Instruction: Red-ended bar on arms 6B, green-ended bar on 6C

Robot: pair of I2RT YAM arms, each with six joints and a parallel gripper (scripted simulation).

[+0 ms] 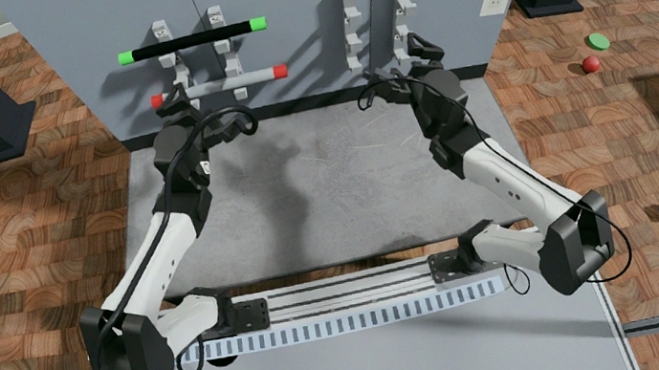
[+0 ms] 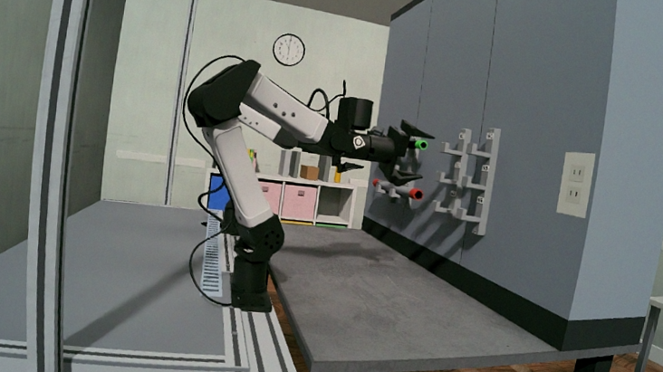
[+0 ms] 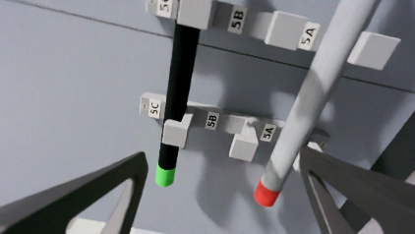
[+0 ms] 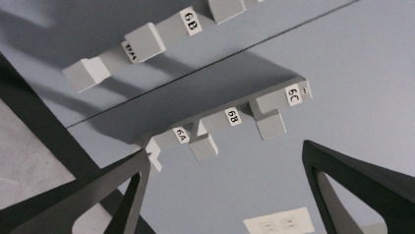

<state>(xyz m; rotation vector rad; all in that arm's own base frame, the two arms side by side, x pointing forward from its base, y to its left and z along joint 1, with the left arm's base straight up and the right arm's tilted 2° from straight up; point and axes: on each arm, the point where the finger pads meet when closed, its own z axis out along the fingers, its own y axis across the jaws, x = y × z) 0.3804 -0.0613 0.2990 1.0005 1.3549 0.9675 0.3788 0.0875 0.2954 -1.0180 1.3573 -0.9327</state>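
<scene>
Betw. L fingers, apart: red-ended bar [image 3: 315, 93].

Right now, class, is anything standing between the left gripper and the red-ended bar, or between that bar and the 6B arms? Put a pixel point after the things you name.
Nothing visible stands between the open left gripper [image 1: 208, 108] and the red-ended bar [image 1: 244, 79] [image 2: 397, 189] [image 3: 315, 98]. Toward the 6B arms [image 4: 204, 146], the right gripper [image 1: 396, 69] [image 4: 221, 152] hovers in front and may crowd the approach.
</scene>
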